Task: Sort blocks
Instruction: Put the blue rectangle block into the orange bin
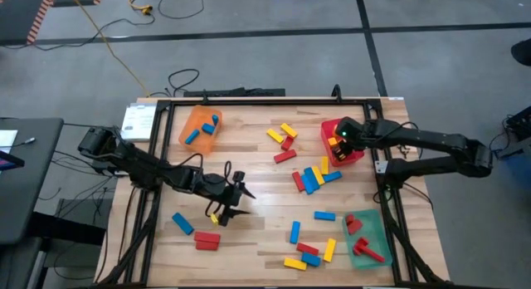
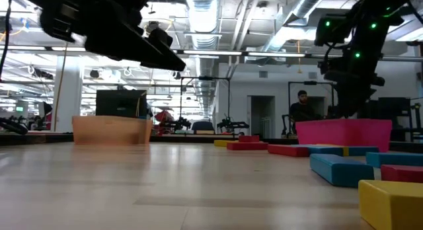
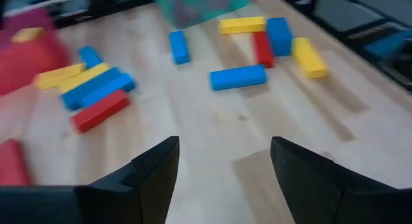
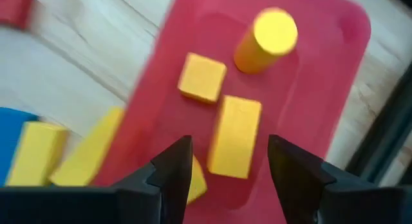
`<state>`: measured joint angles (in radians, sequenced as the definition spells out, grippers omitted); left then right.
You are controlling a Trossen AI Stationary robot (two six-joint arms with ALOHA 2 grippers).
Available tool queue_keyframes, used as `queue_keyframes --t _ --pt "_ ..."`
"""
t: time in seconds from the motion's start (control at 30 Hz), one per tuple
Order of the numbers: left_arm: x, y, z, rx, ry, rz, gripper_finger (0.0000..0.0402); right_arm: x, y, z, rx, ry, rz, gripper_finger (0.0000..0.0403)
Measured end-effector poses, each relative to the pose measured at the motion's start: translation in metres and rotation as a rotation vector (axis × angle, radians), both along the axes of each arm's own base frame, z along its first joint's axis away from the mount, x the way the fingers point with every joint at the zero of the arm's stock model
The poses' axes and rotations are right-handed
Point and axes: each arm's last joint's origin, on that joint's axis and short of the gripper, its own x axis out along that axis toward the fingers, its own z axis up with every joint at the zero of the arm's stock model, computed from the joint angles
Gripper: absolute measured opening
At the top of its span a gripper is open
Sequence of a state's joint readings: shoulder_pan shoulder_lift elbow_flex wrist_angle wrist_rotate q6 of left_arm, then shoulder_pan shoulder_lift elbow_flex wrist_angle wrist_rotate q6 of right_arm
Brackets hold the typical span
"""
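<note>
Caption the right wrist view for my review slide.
Open right gripper hovers over the red plastic tray holding yellow wooden blocks.

I can read no word, number, label or brand anywhere from here, neither on the blocks (image 1: 314,179) and trays nor in the room behind my table, and the white sheet (image 1: 138,120) at the table's corner is too small to make out.

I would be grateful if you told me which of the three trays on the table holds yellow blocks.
The red plastic tray under the right gripper holds yellow blocks; the orange tray holds blue ones and the green tray red ones.
</note>
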<state>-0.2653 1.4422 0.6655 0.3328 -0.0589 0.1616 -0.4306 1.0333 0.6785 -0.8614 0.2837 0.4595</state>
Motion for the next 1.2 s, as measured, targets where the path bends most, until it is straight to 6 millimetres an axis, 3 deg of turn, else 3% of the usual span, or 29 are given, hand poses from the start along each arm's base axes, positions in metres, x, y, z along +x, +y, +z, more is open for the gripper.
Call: queue_keyframes --t 0.23,0.43,0.77,1.0,1.2 --pt "0.002 0.016 -0.003 -0.008 0.035 0.076 0.024 -0.003 0.015 0.018 -0.06 -0.149 0.068 0.0212" --pt "-0.008 0.015 -0.017 -0.101 0.243 -0.055 0.024 -0.004 0.038 0.027 -0.063 -0.229 0.191 0.0211" --pt "-0.038 -0.015 -0.032 -0.117 0.604 -0.164 0.024 0.003 0.069 0.033 -0.042 -0.317 0.365 0.0211" --pt "-0.055 -0.038 -0.017 -0.099 0.857 -0.111 0.024 0.007 0.081 0.036 -0.059 -0.368 0.434 0.0211" --pt "-0.076 -0.053 -0.005 0.024 1.022 -0.014 0.024 0.008 0.088 0.037 -0.055 -0.383 0.475 0.0211"
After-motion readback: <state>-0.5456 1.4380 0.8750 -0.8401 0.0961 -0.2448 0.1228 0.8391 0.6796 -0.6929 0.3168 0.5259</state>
